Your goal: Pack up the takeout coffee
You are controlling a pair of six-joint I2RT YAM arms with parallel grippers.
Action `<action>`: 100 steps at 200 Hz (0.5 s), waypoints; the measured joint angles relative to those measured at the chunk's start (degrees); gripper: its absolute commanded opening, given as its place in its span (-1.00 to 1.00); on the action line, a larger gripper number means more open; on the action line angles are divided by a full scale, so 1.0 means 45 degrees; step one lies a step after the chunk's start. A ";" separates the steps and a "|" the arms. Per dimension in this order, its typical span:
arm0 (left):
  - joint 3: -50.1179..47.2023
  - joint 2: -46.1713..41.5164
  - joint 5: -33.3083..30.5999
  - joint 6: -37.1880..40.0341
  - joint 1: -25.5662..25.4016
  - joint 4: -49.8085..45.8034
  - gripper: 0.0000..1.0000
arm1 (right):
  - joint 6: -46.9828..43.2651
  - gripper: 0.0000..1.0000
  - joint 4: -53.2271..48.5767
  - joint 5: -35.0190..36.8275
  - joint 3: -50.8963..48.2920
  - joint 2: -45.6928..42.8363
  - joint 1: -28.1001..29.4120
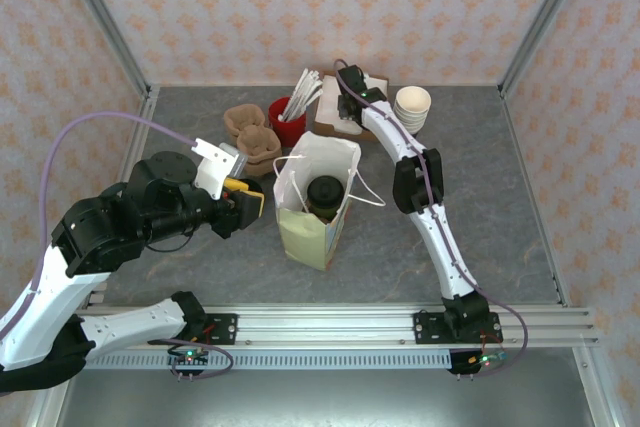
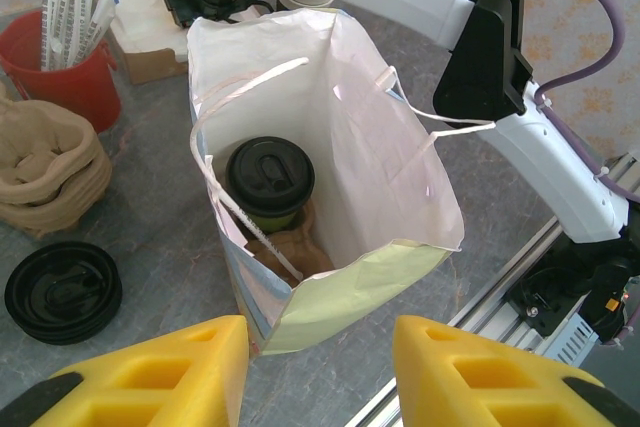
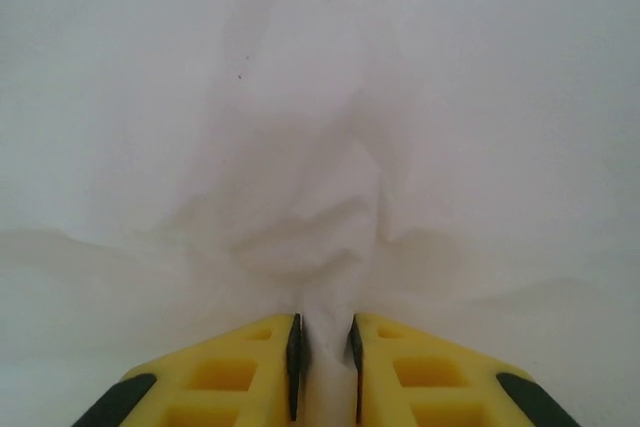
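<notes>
The takeout coffee (image 1: 325, 193) (image 2: 270, 179), a paper cup under a round black lid, stands upright inside the open white paper bag (image 1: 315, 232) (image 2: 400, 187) at mid table. A brown pulp carrier piece lies beside it on the bag's floor. My left gripper (image 1: 250, 204) (image 2: 320, 367) hangs open just left of the bag, nothing between its yellow fingers. My right gripper (image 1: 350, 107) (image 3: 325, 347) is at the back over the napkin box (image 1: 335, 112). Its jaws are pinched on a fold of white napkin (image 3: 320, 217).
A red cup of wrapped straws (image 1: 287, 119) (image 2: 60, 67) and stacked pulp carriers (image 1: 250, 137) (image 2: 45, 167) sit left of the box. Black lids (image 2: 62, 292) lie near the bag. White cups (image 1: 412, 105) stand back right. The metal rail (image 1: 350, 322) runs along the near edge.
</notes>
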 measured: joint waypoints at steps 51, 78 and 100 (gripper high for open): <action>-0.0029 -0.0010 0.0005 -0.0131 0.0000 0.0000 -0.14 | -0.0151 -0.87 0.0000 -0.0049 0.0112 -0.0583 0.0000; -0.0112 -0.0034 0.0005 -0.0233 0.0000 0.0000 -0.14 | -0.0180 -0.98 -0.0005 -0.0044 0.0131 -0.1297 0.0010; -0.0204 -0.0078 0.0000 -0.0282 0.0000 0.0005 -0.13 | -0.0189 -1.00 -0.0015 -0.0049 0.0131 -0.2079 0.0049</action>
